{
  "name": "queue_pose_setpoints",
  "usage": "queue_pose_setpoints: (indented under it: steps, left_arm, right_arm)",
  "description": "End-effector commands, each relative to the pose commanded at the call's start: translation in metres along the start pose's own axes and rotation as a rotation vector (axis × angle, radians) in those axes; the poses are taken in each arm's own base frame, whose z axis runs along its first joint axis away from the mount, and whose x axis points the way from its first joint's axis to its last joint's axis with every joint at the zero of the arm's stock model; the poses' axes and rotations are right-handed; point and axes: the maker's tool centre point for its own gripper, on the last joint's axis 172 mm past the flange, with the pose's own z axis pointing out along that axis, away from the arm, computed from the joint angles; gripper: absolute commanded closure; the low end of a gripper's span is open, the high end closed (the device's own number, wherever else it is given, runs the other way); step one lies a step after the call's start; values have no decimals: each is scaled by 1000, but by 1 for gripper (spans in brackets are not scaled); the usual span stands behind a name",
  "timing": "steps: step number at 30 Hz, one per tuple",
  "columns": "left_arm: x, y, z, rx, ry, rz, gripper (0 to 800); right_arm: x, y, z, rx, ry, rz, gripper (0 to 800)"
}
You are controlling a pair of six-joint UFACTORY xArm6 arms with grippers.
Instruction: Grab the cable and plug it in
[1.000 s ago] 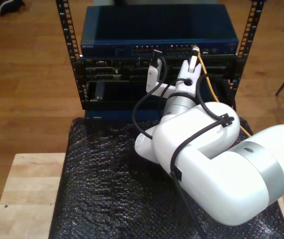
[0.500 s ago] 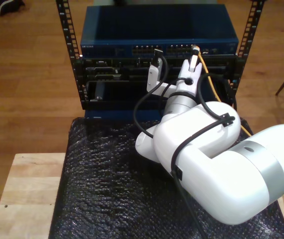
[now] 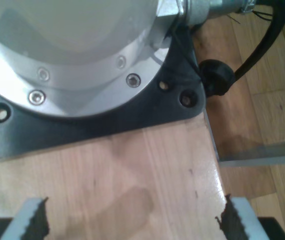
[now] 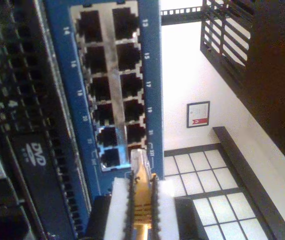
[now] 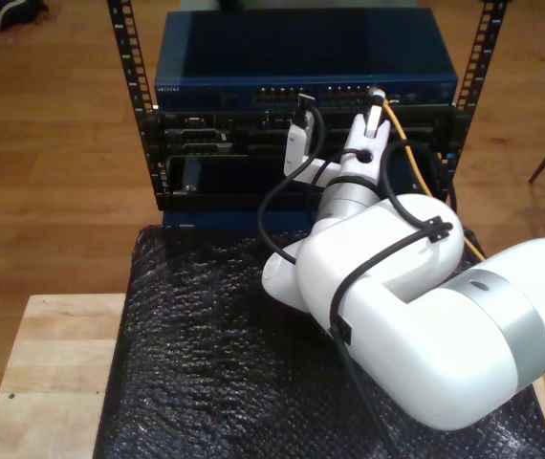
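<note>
My second end effector [image 4: 141, 197] held the cable [image 4: 140, 175] pinched between its white fingers [image 4: 118, 210], the clear plug just short of the blue switch [image 4: 152, 75] and pointed at the end of the port block nearest the end effector. In the exterior view the cable [image 5: 408, 161] ran from the end effector [image 5: 375, 113] down toward that view's right. The plug looked slightly off the nearest open port [image 4: 110, 156], seeming to sit over the metal frame edge instead of the opening; I judged that pushing ahead from there could jam the tip on the frame, bend the latch tab, or let the plug slip back through the fingers. My first end effector [image 3: 132, 220] stood wide and empty over a wooden bench [image 3: 132, 180], beside an arm base [image 3: 72, 60].
</note>
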Motion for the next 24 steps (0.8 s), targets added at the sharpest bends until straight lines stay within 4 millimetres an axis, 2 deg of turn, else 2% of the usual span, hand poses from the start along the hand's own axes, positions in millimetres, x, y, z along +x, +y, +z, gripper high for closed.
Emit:
queue_pose_setpoints:
  steps: [16,24]
  left_arm:
    - [0,0,0,0,0,0,0]
    - [0,0,0,0,0,0,0]
  right_arm:
    - [-2,-1,0,3,-4,-3,800]
    - [2,6,-1,-4,3,7,800]
